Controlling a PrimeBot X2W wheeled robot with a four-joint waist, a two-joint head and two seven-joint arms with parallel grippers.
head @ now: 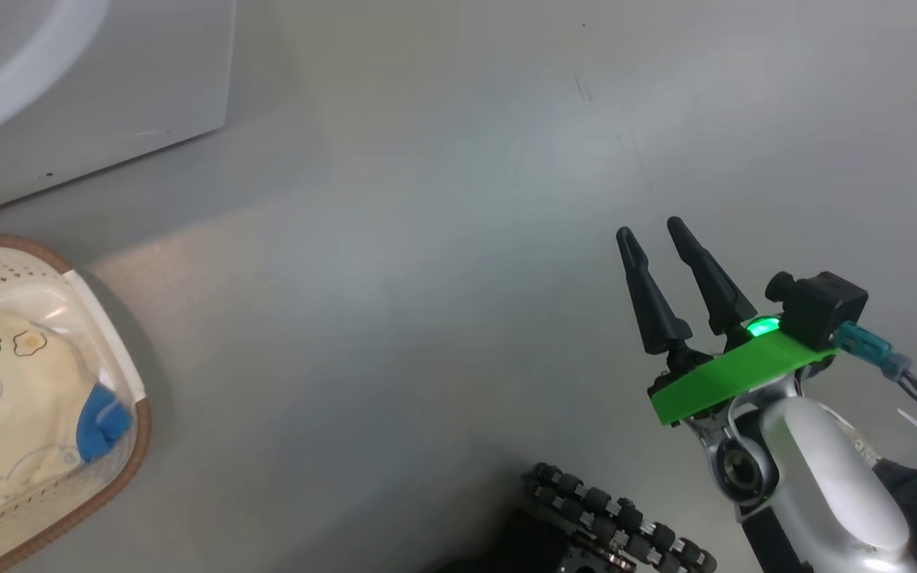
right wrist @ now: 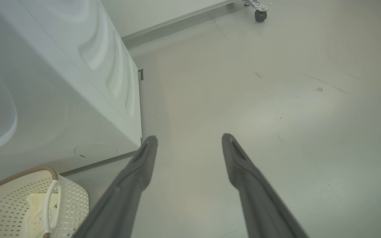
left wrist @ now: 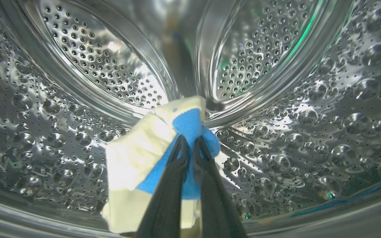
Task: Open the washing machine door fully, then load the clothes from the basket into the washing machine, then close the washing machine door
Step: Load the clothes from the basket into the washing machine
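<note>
The left claw [left wrist: 190, 138] is well inside the steel drum [left wrist: 309, 132] of the washing machine [head: 108, 79], its two dark fingers pressed together on a garment [left wrist: 134, 155] of pale yellow cloth with a bright blue patch. The pinch sits on the blue part right at the fingertips. From there the yellow cloth drapes back along the fingers and off to one side of them, its long axis running roughly with the fingers rather than across. The drum's perforated wall lies just beyond and beneath the cloth, though I cannot tell whether they touch. That is what the coming move seems to turn on: with the piece already past the opening and over the drum wall, letting go should drop it inside. The right claw [head: 651, 229] hangs spread wide and holding nothing above the bare floor [head: 427, 239], off the machine's corner. The basket [head: 120, 469] with the remaining clothes [head: 13, 398] lies well apart from that claw, on its left, close before the machine, so the left arm looks the nearer one for the next pick.
</note>
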